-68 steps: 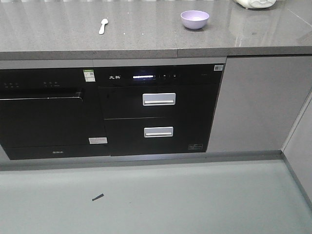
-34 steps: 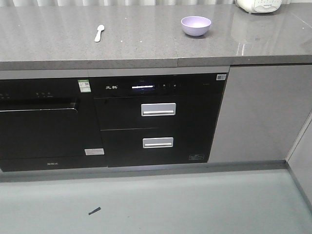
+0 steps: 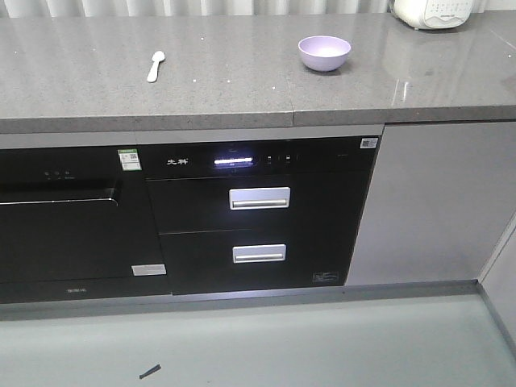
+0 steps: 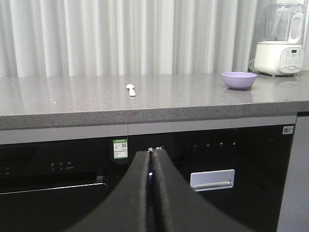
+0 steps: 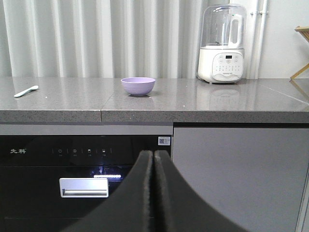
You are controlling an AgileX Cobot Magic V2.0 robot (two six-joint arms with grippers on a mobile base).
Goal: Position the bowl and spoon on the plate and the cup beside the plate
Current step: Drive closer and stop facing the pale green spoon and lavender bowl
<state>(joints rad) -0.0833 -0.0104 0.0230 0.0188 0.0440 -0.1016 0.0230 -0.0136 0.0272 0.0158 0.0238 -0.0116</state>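
As far as I can judge, nothing is arranged yet. My left hand (image 4: pixel 151 153) and right hand (image 5: pixel 153 154) both are held above the level of the desk top, each with its fingers pressed together and carrying nothing. The bowl (image 3: pixel 324 53) sits on the desk toward the far right, and the spoon (image 3: pixel 155 66) lies well apart to its left. No view shows a plate or cup, so every placement is left to do
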